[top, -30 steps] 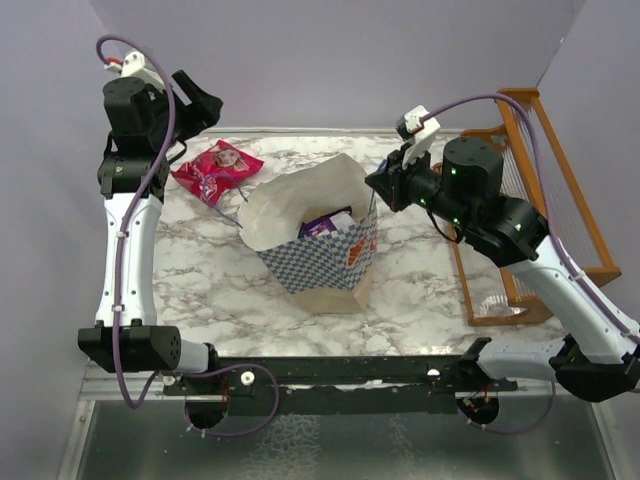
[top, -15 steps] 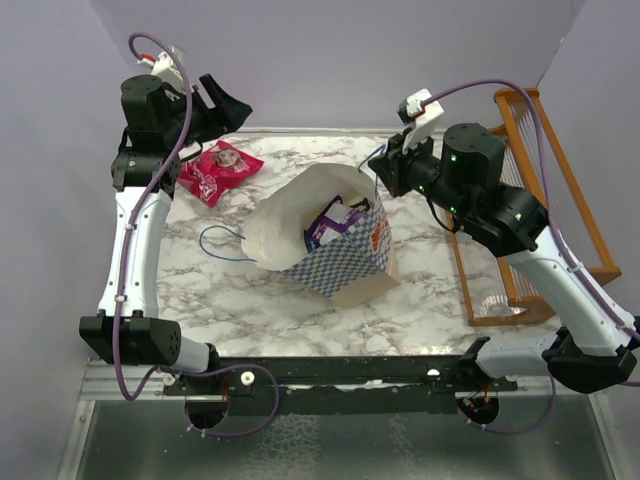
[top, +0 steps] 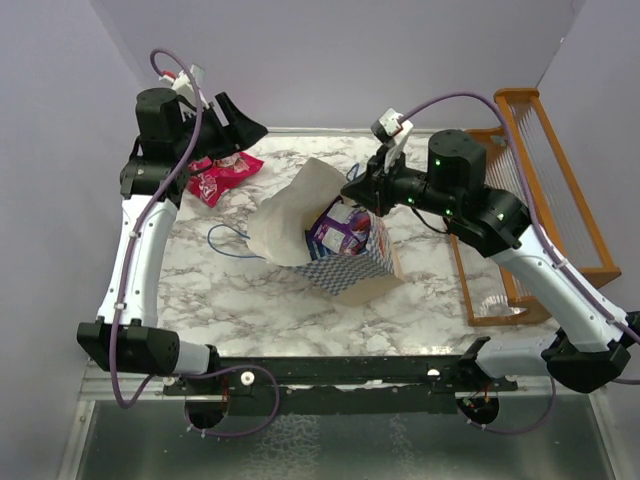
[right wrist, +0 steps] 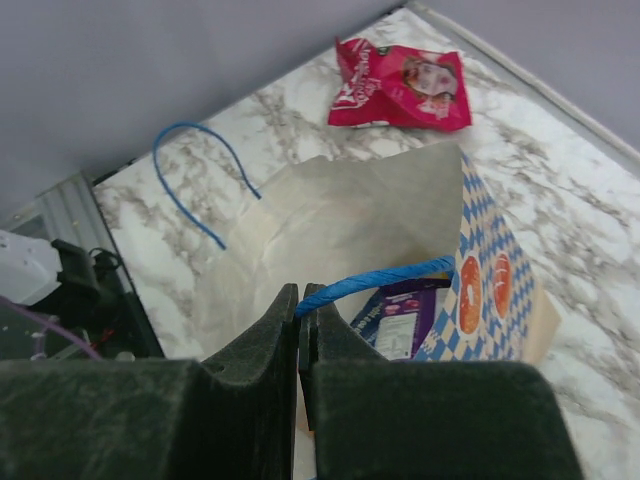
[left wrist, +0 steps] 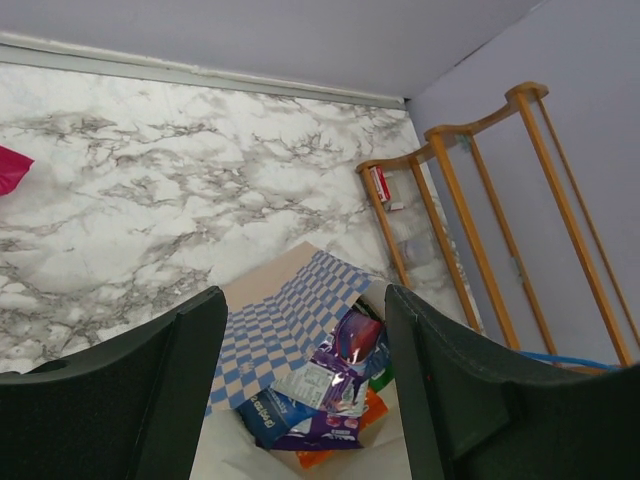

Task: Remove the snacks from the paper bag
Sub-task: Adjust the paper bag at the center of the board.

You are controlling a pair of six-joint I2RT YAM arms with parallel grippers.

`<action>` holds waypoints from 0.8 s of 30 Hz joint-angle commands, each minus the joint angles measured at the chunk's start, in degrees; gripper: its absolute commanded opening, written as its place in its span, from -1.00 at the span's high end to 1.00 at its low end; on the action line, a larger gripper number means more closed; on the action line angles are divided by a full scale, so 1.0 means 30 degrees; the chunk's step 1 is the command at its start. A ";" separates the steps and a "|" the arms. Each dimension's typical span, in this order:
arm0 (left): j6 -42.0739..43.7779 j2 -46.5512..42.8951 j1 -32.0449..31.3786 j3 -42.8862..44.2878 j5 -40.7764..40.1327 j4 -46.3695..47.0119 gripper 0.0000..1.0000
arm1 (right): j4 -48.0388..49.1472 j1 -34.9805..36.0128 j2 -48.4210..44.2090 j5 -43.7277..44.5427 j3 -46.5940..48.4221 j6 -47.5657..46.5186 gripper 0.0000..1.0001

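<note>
- The paper bag [top: 345, 270] stands tilted on the marble table [top: 200, 285]. Its mouth is open, and purple and blue snack packets [top: 338, 230] show inside.
- One blue cord handle [right wrist: 385, 277] of the bag is pinched by the right gripper [right wrist: 300, 305] above the bag's mouth, its fingers closed tight on the cord.
- The other handle [top: 225, 242] sticks out loose in the air, left of the bag.
- A pink-red snack bag [top: 215, 178] lies outside, beyond the paper bag's left side.
- The left gripper [top: 240, 125] hangs above that packet, fingers spread wide and holding nothing.
- An orange wooden rack [top: 545, 190] stands right of the bag.
</note>
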 commanded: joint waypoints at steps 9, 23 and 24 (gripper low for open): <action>0.3108 -0.3604 -0.0062 -0.1307 -0.0570 -0.3083 -0.35 | 0.7092 0.0009 -0.0497 -0.0784 -0.2355 0.3295 0.97; 0.4838 -0.7483 -0.0901 -0.7574 0.2910 -0.3638 0.00 | 1.2339 0.0010 0.1301 -0.7074 -0.3406 0.4513 0.97; 0.4725 -0.7683 -0.0911 -0.7899 0.2824 -0.3602 0.00 | 1.1989 0.0010 0.1675 -0.7632 -0.3268 0.4978 0.97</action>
